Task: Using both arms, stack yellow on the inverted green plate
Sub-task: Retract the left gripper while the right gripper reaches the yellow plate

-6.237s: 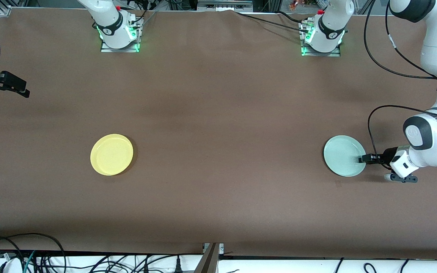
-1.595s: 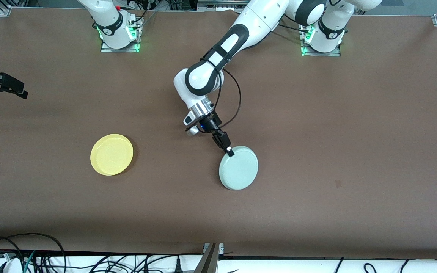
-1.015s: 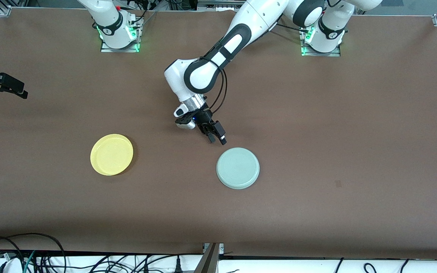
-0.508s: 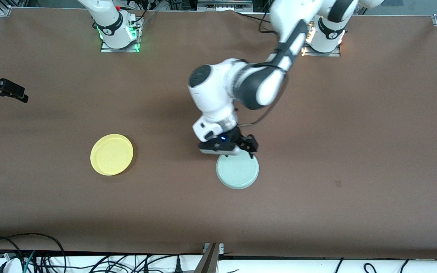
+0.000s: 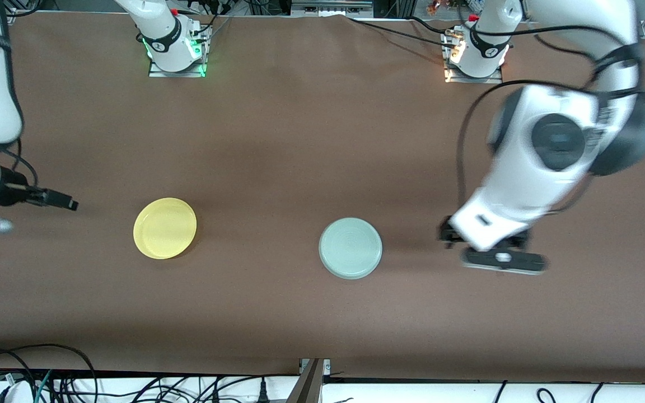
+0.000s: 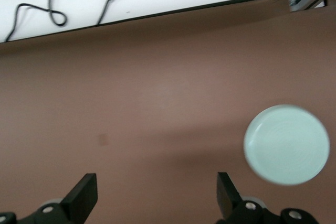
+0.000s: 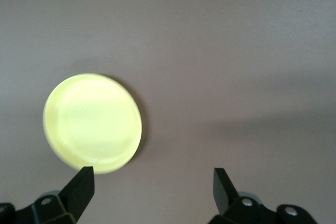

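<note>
Step in hand: as I judge it, the inverting is done and the yellow plate [image 5: 164, 228] is next to be fetched by the right arm.
Landmark: green plate [image 5: 350, 248], lying upside down on the brown bench [image 5: 311, 129], flat and free of both arms.
Yellow plate position: on the bench toward the right arm's end from the green plate, well apart from it, about as near the front camera.
Right end effector [image 7: 152, 184]: released, fingers spread wide, empty; it hangs over bare bench just past the yellow plate, on the side away from the green plate.
Left end effector [image 6: 156, 192]: released, fingers apart, holding nothing; it is over bare bench toward the left arm's end from the green plate, clear of it.
Doing it well: the yellow plate is shallow with a low rim, so I would pinch the rim edge-on, one finger inside and one outside, on the side facing the right arm. Lift it level, carry it over the green plate, centre it, then lower until it rests before letting go.
Risk: an off-centre drop may slide off the smooth upturned base.
Yellow plate look: round, bright, right way up, low raised rim.
Green plate look: pale mint, faint concentric rings on its upturned underside.
</note>
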